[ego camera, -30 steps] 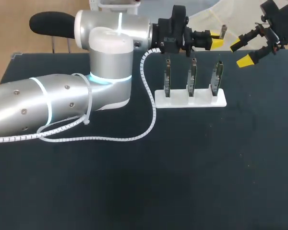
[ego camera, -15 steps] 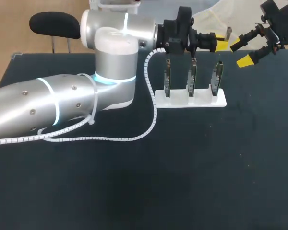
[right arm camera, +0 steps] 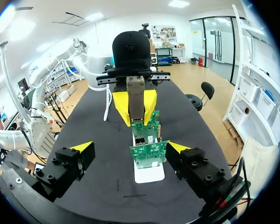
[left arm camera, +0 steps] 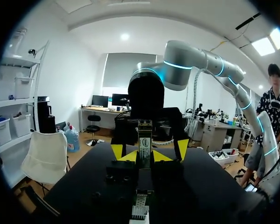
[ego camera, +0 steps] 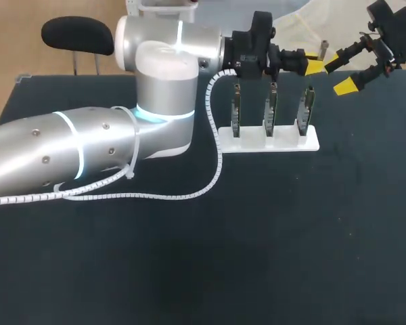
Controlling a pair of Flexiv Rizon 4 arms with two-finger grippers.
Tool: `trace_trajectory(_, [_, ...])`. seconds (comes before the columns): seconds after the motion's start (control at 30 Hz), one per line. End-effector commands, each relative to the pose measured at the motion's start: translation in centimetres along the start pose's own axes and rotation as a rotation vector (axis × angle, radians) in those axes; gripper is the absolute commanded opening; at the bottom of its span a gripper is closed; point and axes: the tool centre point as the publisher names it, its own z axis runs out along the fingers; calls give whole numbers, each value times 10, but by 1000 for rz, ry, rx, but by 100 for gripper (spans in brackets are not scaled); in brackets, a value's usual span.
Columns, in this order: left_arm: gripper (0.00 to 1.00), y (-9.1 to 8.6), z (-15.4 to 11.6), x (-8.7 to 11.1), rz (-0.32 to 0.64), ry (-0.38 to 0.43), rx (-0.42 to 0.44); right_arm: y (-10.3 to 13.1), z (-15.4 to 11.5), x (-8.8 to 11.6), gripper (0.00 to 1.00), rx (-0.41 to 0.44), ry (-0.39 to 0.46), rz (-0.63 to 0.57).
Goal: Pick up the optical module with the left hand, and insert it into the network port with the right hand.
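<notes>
My left jaws grip the optical module (left arm camera: pixel 144 139), held in the air near the boards (right arm camera: pixel 148 154) on the white stand (ego camera: pixel 267 143). My right jaws stand open, facing it, not touching. I judge the handover is in hand: next, the right jaws must close squarely on its free end.

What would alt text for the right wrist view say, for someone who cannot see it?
The left gripper, facing the camera, holds a slim optical module between its yellow tips, above green circuit boards standing in a white stand on the black table. The right gripper is wide open, its fingers apart from the nearest board.
</notes>
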Motion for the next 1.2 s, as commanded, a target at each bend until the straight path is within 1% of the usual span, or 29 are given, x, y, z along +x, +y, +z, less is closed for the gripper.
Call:
trace_trajectory(0.03, [0, -5, -2, 1, -7, -6, -15, 1, 0, 0, 100, 3, 1, 0])
trace_trajectory(0.13, [0, -5, -2, 1, -3, -10, -12, 1, 0, 0, 100, 3, 1, 0])
trace_trajectory(0.23, [0, -2, -4, -2, 45, -23, -25, 1, 0, 0, 100, 3, 1, 0])
trace_trajectory(0.97, [0, -2, -4, -2, 45, -23, -25, 1, 0, 0, 100, 3, 1, 0])
trace_trajectory(1.0, [0, -3, -2, 4, 23, -21, -12, 1, 0, 0, 100, 3, 1, 0])
trace_trajectory(1.03, [0, -4, 0, 8, 8, -43, -5, 1, 0, 0, 100, 3, 1, 0])
trace_trajectory(1.1, [0, -6, 3, 17, -16, -40, -21, 1, 0, 0, 100, 3, 1, 0])
trace_trajectory(1.2, [0, -7, 6, 27, -44, -58, -29, 1, 0, 0, 100, 3, 1, 0])
